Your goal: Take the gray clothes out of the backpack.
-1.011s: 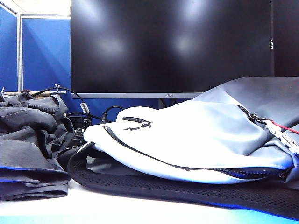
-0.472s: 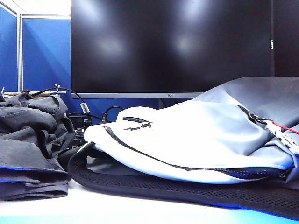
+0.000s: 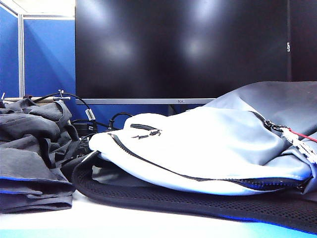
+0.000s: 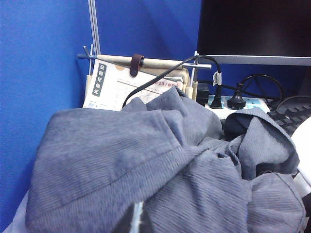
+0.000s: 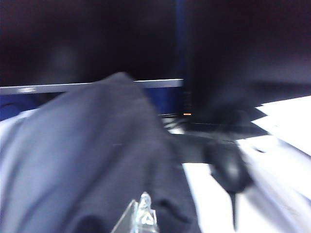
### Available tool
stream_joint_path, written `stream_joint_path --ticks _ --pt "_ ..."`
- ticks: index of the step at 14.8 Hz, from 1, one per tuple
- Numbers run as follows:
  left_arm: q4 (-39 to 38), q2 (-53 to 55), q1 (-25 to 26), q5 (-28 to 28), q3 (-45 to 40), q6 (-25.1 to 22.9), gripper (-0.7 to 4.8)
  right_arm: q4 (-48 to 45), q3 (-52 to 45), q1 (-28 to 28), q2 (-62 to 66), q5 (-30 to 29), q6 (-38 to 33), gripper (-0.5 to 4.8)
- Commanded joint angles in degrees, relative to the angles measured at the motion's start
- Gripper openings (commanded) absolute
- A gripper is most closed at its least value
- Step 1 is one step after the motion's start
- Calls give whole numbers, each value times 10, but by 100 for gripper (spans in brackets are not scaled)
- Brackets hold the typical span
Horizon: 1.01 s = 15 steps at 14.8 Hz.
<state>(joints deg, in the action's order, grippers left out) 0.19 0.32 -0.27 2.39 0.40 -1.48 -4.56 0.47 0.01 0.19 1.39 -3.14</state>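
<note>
The gray clothes [image 3: 34, 148] lie in a crumpled heap on the table at the left, outside the backpack [image 3: 213, 144]. The pale backpack lies flat across the middle and right, its black zipper partly undone and black mesh padding underneath. Neither gripper shows in the exterior view. In the left wrist view the gray clothes [image 4: 160, 165] fill the foreground, and my left gripper [image 4: 137, 221] sits shut just over the folds with nothing in it. The blurred right wrist view shows the backpack's darker panel [image 5: 82, 160], with my right gripper [image 5: 144, 213] shut over it, holding nothing.
A large black monitor [image 3: 181, 49] stands behind the backpack. Black cables [image 3: 89, 116] and plugs [image 4: 228, 99] lie between the clothes and the monitor. A blue partition [image 3: 47, 54] closes the left side, with a paper sheet [image 4: 116, 87] against it.
</note>
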Motion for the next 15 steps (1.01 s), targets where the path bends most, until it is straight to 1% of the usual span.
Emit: stream_joint_path --ticks 1,15 --pt "6 -1 1 0 0 0 -5 -8 -4 1 -1 -16 -1 -6" --pt "6 -1 1 0 0 0 -5 7 -4 1 -1 -11 0 -6"
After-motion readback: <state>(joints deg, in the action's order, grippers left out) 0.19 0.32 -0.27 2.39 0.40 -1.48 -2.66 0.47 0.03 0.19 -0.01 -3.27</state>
